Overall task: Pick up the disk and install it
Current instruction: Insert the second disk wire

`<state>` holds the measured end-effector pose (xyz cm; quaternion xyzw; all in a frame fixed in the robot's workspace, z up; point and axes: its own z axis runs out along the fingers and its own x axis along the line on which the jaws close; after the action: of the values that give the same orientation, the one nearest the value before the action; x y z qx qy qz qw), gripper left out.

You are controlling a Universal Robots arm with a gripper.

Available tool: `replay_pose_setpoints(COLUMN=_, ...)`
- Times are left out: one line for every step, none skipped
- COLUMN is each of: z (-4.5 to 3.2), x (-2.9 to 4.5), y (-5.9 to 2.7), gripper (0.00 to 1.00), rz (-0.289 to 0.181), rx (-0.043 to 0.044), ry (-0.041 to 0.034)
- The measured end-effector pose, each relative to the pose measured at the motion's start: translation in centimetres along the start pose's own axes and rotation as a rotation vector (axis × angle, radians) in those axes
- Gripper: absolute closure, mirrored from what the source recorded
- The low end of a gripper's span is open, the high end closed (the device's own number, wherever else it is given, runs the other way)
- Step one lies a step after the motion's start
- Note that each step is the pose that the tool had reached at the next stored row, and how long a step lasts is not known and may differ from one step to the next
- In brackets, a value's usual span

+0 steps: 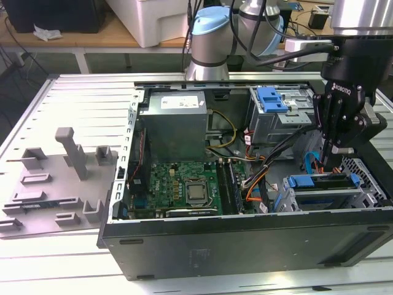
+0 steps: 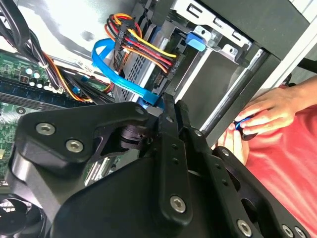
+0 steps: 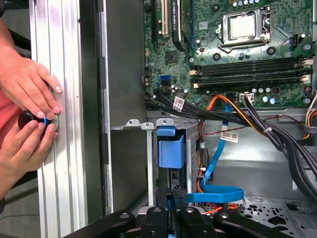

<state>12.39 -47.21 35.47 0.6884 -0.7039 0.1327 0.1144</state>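
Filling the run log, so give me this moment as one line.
pincer: low inside computer case, over drive cage at exterior view's right | disk state: cannot tell | person's hands: at table edge

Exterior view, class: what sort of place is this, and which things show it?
Probably a robotics lab or computer-assembly test bench: an open black desktop computer case with its green motherboard exposed lies on a slotted aluminium table, beside a grey moulded fixture tray, with a black robot gripper above.

One black two-fingered gripper (image 1: 334, 146) hung inside one open black metal computer case (image 1: 245, 239). Beside it sat two blue plastic brackets (image 1: 272, 98), one grey moulded tray (image 1: 55, 184), and a person's two hands (image 3: 27, 106).
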Motion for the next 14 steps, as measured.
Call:
replay_pose_setpoints(z=0.01, x=0.02, y=0.00, gripper=0.84, rz=0.000, rx=0.0000, ry=0.0000)
replay_pose_setpoints(z=0.01, x=0.03, y=0.00, gripper=0.84, rz=0.000, rx=0.0000, ry=0.0000)
replay_pose_setpoints(z=0.01, x=0.03, y=0.00, gripper=0.84, rz=0.000, rx=0.0000, ry=0.0001)
replay_pose_setpoints(z=0.01, x=0.04, y=0.00, gripper=0.84, rz=0.000, rx=0.0000, ry=0.0000)
replay_pose_setpoints(z=0.02, x=0.07, y=0.00, gripper=0.84, rz=0.000, rx=0.0000, ry=0.0000)
replay_pose_setpoints(z=0.03, x=0.08, y=0.00, gripper=0.84, rz=0.000, rx=0.0000, ry=0.0000)
replay_pose_setpoints(z=0.03, x=0.10, y=0.00, gripper=0.84, rz=0.000, rx=0.0000, ry=0.0000)
replay_pose_setpoints(z=0.05, x=0.14, y=0.00, gripper=0.84, rz=0.000, rx=0.0000, ry=-0.0008)
replay_pose_setpoints(z=0.06, x=0.18, y=0.00, gripper=0.84, rz=0.000, rx=0.0000, ry=-0.0019)
replay_pose_setpoints(z=0.07, x=0.24, y=0.00, gripper=0.84, rz=0.000, rx=-0.0001, ry=-0.0036)
replay_pose_setpoints(z=0.04, x=0.31, y=-0.01, gripper=0.84, rz=0.000, rx=-0.0001, ry=-0.0053)
replay_pose_setpoints(z=-0.10, x=0.38, y=-0.01, gripper=0.84, rz=0.000, rx=-0.0001, ry=-0.0062)
replay_pose_setpoints(z=-0.22, x=0.42, y=-0.02, gripper=0.84, rz=0.000, rx=-0.0001, ry=-0.0072)
replay_pose_setpoints(z=-0.45, x=0.51, y=-0.02, gripper=0.84, rz=0.000, rx=-0.0002, ry=-0.0114)
